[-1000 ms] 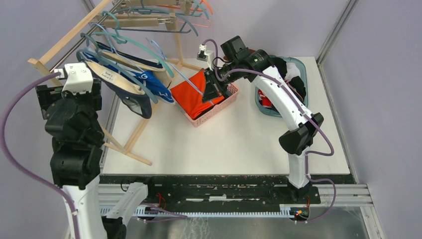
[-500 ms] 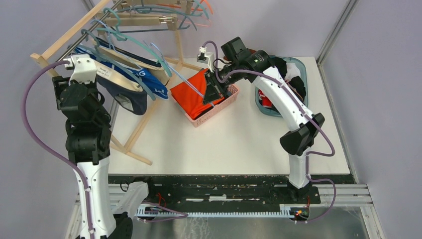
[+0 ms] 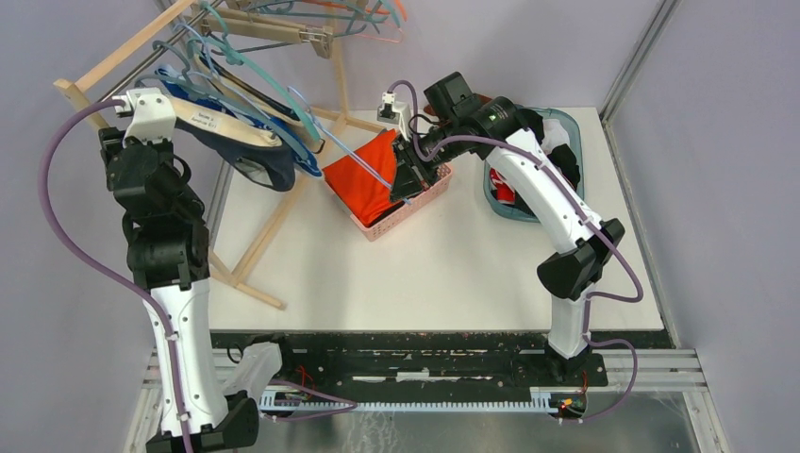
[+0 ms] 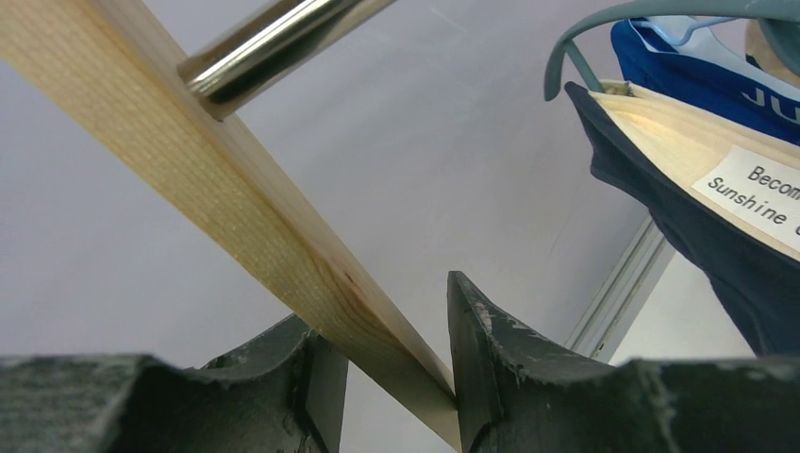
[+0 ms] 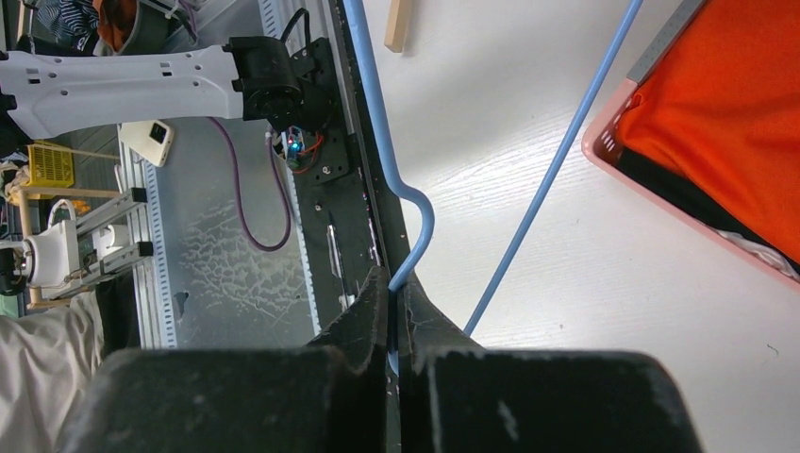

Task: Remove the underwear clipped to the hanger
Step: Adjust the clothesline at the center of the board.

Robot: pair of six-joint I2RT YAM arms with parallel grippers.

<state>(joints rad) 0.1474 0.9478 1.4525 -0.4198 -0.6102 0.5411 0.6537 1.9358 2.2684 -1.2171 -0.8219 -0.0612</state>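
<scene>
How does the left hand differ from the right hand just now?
The left hand has its jaws apart; the right hand has them shut. A wooden rack bar passes between the left hand's fingers, while the right hand pinches a thin light blue hanger. The left hand is up at that bar; the right hand is near the pink basket. Both have dark fingers.
</scene>
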